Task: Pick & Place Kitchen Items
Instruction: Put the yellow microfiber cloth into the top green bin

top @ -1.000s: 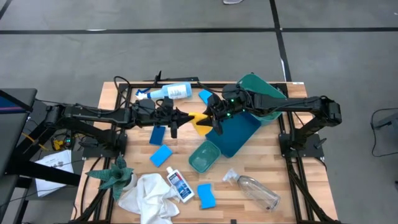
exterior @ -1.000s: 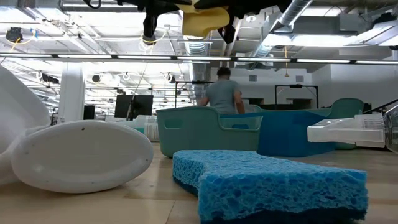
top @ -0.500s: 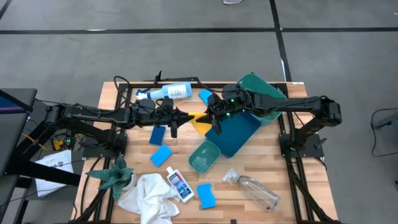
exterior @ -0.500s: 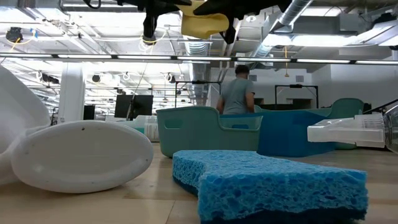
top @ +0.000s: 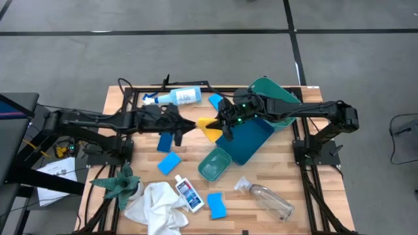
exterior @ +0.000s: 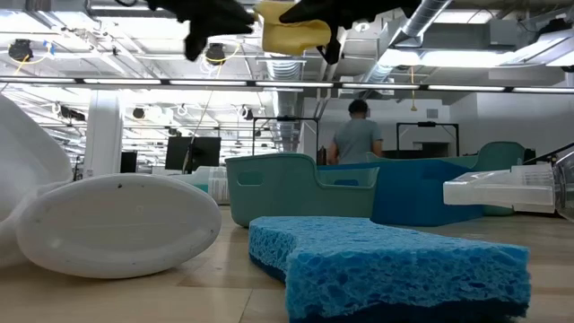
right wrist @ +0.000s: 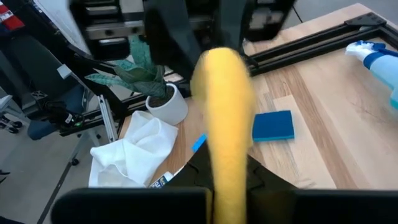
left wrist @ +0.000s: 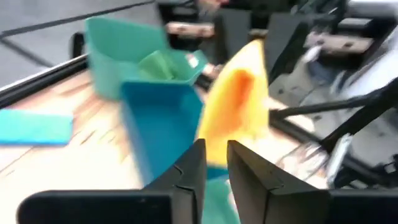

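The yellow oblong pad (top: 208,125) hangs in the air above the table's middle, and my right gripper (top: 223,126) is shut on it. It shows at the top of the low view as the pad (exterior: 291,27). My left gripper (top: 190,123) stands just left of the pad's free end, its fingers (left wrist: 194,168) a narrow gap apart with nothing between them. On the table lie several blue sponges (top: 169,163), a light blue spray bottle (top: 177,97), a small blue-labelled bottle (top: 189,194), a clear bottle (top: 268,200) and a white cloth (top: 155,206). My right gripper pinches the pad's end (right wrist: 227,163) nearest its own arm between its two fingers. The fingers come from the table's right, nearly level. The pad stands on edge and sticks out toward the left arm, lifted clear of the table.
A dark blue tray (top: 251,140), a small teal bin (top: 214,164) and a green bin (top: 277,104) stand under and behind my right arm. A green spiky plant (top: 119,184) stands at the near left. A person (exterior: 357,144) is in the room beyond.
My left gripper has let go of the pad and drawn back toward the table's left edge. The pad has stayed in place in the air with my right gripper. The person in the room behind has walked to the right.
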